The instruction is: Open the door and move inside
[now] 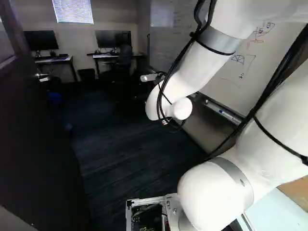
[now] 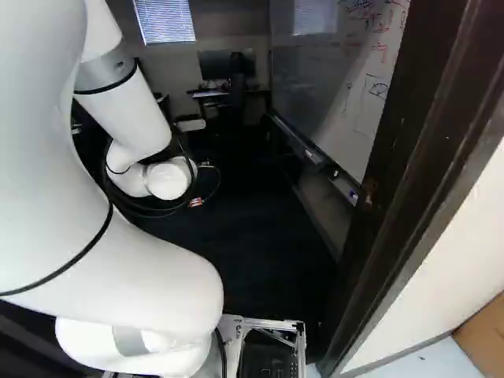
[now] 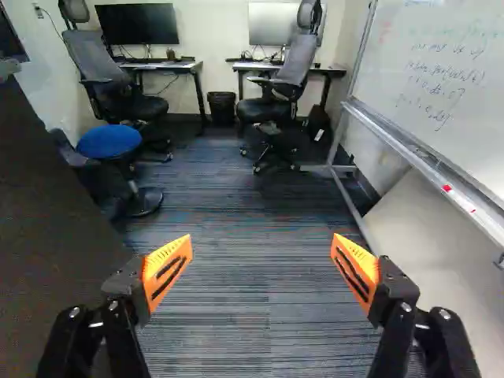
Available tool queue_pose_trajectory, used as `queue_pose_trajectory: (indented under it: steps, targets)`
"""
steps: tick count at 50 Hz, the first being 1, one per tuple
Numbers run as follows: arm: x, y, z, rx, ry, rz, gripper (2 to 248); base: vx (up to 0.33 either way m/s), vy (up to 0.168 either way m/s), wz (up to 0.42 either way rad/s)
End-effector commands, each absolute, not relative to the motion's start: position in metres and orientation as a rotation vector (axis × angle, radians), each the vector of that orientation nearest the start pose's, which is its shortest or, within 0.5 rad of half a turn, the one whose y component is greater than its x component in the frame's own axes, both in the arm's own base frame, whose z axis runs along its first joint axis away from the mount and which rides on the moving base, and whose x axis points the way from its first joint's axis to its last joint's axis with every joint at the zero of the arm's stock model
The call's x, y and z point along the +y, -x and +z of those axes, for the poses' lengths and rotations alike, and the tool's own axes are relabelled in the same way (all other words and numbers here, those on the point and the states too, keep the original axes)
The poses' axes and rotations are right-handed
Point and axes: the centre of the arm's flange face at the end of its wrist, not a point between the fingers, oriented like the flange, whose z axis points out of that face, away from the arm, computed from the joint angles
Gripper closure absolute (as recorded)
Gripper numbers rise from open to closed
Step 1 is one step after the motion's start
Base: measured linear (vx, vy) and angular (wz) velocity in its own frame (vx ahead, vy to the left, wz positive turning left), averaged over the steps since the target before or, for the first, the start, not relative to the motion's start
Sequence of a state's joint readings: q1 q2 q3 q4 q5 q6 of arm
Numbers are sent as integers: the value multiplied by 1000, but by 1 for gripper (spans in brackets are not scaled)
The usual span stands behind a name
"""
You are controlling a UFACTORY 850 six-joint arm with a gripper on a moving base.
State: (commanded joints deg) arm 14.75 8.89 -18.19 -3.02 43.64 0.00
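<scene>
Door (image 1: 38, 139) swung open, dark panel filling 9 o'clock in left base view; silver handle (image 1: 43, 77) at 10 o'clock there. Wrist view: gripper (image 3: 261, 246) spread wide, nothing between the orange pads, pointing into the room. Door edge near, at gripper's 9 o'clock. Blue stool (image 3: 109, 142) at its 11; two office chairs (image 3: 120, 85) farther, 11 and 12, by desks (image 3: 186, 66). Bin (image 3: 222, 108) between chairs. Whiteboard (image 3: 437, 75) at 2. Door frame (image 2: 421, 150), 3 o'clock in right base view. Carpet (image 3: 260, 315) beneath gripper.
</scene>
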Motion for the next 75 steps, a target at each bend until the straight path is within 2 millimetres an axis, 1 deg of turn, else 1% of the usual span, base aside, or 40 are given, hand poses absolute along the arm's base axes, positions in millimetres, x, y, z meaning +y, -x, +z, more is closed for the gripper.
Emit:
queue_pose_trajectory:
  steps: [75]
  targets:
    - [93, -340, 409, -391, 2411, -1717, 3, 132, 31, 129]
